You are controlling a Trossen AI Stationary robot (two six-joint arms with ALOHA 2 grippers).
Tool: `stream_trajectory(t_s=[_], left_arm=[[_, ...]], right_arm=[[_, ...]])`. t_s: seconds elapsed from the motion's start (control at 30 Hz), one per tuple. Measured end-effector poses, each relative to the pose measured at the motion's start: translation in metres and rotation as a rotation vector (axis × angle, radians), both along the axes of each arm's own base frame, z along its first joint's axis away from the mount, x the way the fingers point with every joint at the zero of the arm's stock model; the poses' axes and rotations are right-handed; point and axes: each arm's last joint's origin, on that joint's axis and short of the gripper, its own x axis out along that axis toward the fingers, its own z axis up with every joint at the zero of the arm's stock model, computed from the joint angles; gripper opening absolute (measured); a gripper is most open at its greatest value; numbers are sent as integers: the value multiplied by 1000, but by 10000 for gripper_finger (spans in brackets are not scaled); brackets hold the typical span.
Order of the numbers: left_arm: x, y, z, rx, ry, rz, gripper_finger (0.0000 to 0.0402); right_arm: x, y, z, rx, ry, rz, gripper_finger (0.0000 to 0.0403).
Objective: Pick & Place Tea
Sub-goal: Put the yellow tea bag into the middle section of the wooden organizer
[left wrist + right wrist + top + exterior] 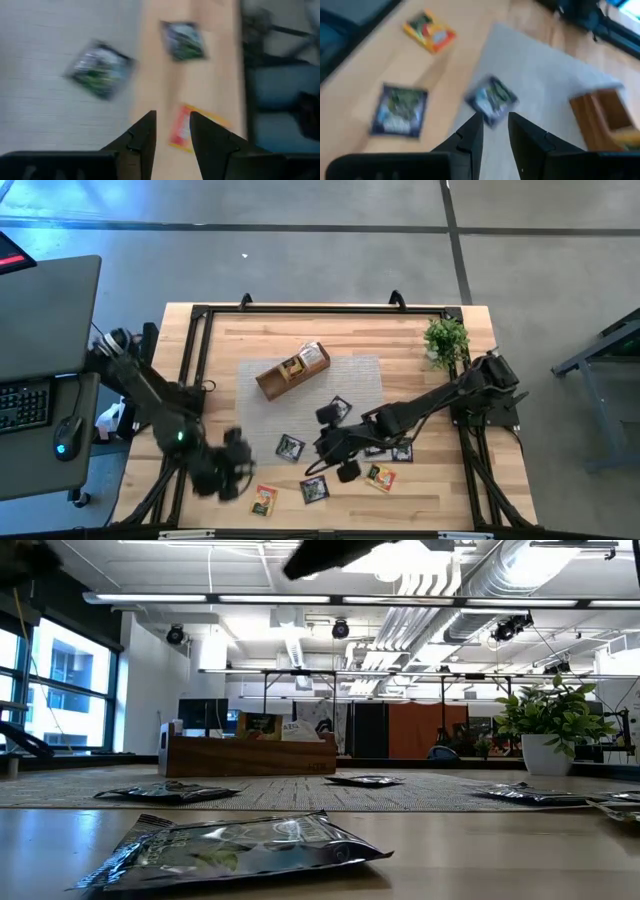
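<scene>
Tea sachets lay scattered flat across the near half of the table: a yellow-red sachet (264,499) on bare wood near the front edge, a dark sachet (290,446) on the grey mat (250,395), another dark sachet (314,489) just off it. The wooden tray (291,370) sat farther back on the mat, well apart from them. The left gripper (171,136) hovered above the yellow-red sachet, fingers apart and holding nothing. The right gripper (495,131) hung over a dark sachet at the mat edge, likewise apart and empty. Judged light, thin, crinkly foil, probably slippery; a pinch at 1 raised edge looked safest. The right arm covered several sachets in the high view, so no firm count.
</scene>
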Motion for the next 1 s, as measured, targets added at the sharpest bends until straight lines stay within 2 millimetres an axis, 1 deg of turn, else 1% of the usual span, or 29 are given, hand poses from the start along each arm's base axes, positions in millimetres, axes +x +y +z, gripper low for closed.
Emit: stream_trajectory(t_s=[0.1, 0.2, 0.33, 0.43, 0.53, 0.63, 0.67, 0.73, 0.83, 0.93, 1.0], left_arm=[[-4, -26, -23, -32, 14, -25, 115], [-3, -41, -42, -36, 38, -12, 115], [0, -49, -62, -60, 118, 17, 115], [3, -53, -72, -190, 244, 85, 115], [6, -57, -77, -340, 378, 149, 115], [9, -63, -79, -416, 390, 160, 115], [9, -64, -80, -416, 384, 157, 115], [10, -64, -82, -412, 379, 157, 115], [8, -62, -84, -380, 403, 167, 115], [6, -60, -86, -356, 434, 172, 115], [6, -59, -87, -346, 429, 178, 115]], right_arm=[[14, 1, -8, 64, -56, 41, 87], [26, -2, -11, 72, -129, 105, 87], [36, -7, -18, 80, -164, 175, 87], [46, -6, -28, 152, -204, 265, 82], [60, 1, -50, 173, -254, 316, 66], [72, 7, -76, 118, -242, 358, 33], [78, 9, -82, 108, -245, 360, 19], [86, 12, -92, 108, -211, 368, 6], [101, 19, -103, 157, -165, 405, 13], [119, 27, -109, 208, -163, 437, 5], [129, 32, -113, 212, -152, 444, 3]])
